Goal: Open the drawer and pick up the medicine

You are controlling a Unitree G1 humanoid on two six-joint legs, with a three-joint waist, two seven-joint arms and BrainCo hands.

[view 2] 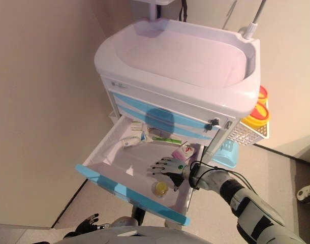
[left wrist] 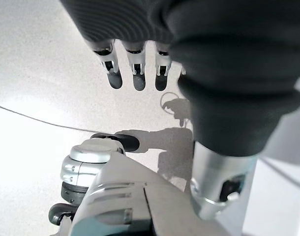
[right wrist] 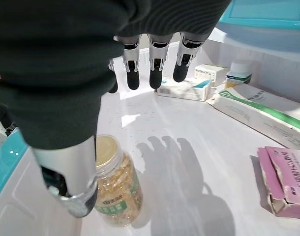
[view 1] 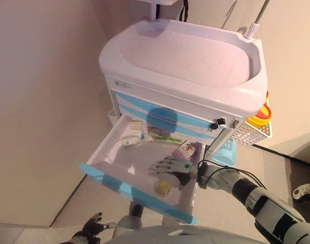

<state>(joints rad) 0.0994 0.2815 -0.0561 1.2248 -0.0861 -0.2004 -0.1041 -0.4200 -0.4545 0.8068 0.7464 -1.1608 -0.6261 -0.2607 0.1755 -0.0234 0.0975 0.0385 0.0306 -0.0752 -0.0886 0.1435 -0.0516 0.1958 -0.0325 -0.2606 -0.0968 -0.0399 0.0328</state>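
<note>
Right hand (right wrist: 66, 93) hovers released over the open drawer (view 1: 114, 180), fingers straight; lower squarely over the upright pill bottle (right wrist: 113, 184) before closing, avoiding the pink box (right wrist: 287, 189).

One cart (view 1: 195, 56), one open drawer (view 1: 119, 152), two shut drawers (view 1: 160, 114) above, two bottles, one pink box (right wrist: 287, 189), one long green-and-white box (right wrist: 260, 113), two small white boxes (right wrist: 184, 89) at the drawer's back, two hands (view 1: 173, 168)
</note>
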